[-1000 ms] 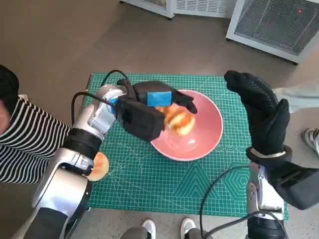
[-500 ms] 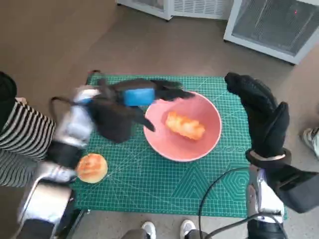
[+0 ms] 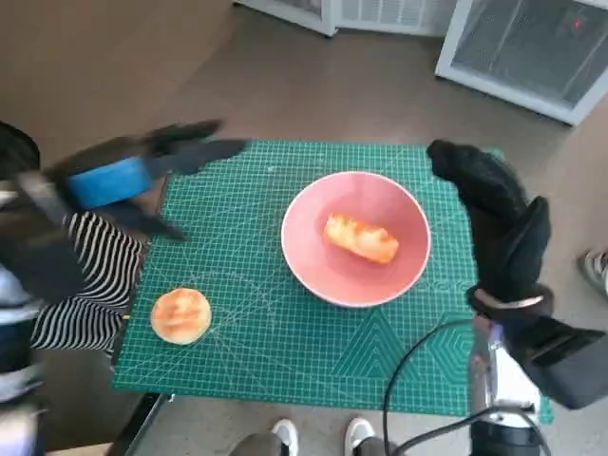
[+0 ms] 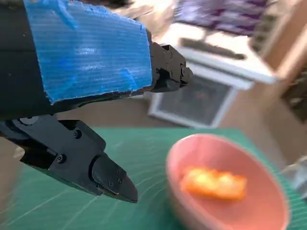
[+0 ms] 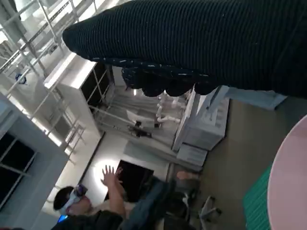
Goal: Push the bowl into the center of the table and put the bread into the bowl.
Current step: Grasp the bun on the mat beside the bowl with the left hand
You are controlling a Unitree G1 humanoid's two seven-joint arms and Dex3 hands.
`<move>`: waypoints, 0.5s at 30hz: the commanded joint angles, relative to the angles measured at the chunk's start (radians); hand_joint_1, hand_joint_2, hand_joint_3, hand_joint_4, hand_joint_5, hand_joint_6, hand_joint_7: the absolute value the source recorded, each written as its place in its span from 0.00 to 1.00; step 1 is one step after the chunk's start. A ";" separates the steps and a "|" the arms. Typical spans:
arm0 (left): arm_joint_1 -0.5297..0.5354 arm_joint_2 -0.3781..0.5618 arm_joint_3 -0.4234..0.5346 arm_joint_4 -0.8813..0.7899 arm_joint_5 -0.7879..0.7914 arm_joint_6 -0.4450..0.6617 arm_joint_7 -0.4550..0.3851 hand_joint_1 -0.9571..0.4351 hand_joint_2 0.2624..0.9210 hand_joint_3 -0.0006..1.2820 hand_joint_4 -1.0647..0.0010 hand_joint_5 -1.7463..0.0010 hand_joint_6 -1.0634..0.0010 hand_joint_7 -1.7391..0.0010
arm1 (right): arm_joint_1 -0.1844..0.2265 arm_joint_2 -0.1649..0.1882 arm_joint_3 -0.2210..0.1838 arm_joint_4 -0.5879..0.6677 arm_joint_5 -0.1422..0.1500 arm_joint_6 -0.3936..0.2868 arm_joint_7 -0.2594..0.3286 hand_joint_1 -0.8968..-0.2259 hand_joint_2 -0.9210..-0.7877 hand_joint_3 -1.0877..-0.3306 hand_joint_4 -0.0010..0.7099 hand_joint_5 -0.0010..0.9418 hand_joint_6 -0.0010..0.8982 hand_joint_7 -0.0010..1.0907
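Head view: bread (image 3: pixel 361 238) in bowl (image 3: pixel 313 261) mid-worktop, long axis slanting toward right edge. Right hand (image 3: pixel 499 223) nearer, beside bowl at right edge, holding nothing; left hand (image 3: pixel 123 176) empty, off far-left corner.

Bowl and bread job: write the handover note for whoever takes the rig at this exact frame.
Left hand: open, holding nothing, over the mat's far left edge.
Right hand: open, raised beside the pink bowl, not touching it.
Bowl sits near the middle of the green mat; a long bread piece lies inside it.
Left: a round bun lies on the mat, outside the bowl.
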 commanded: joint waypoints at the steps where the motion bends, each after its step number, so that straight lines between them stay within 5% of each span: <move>1: 0.112 0.065 0.040 -0.063 -0.018 0.027 -0.026 0.48 0.77 0.00 0.95 0.99 0.76 0.96 | 0.011 0.000 0.002 0.010 0.010 0.018 0.006 0.30 0.00 0.55 0.25 0.00 0.06 0.43; 15: 0.395 0.124 0.099 -0.223 0.022 0.121 -0.010 0.47 0.76 0.00 0.95 1.00 0.77 0.97 | -0.015 0.004 0.010 0.043 0.021 0.016 0.031 0.30 0.00 0.54 0.25 0.00 0.06 0.42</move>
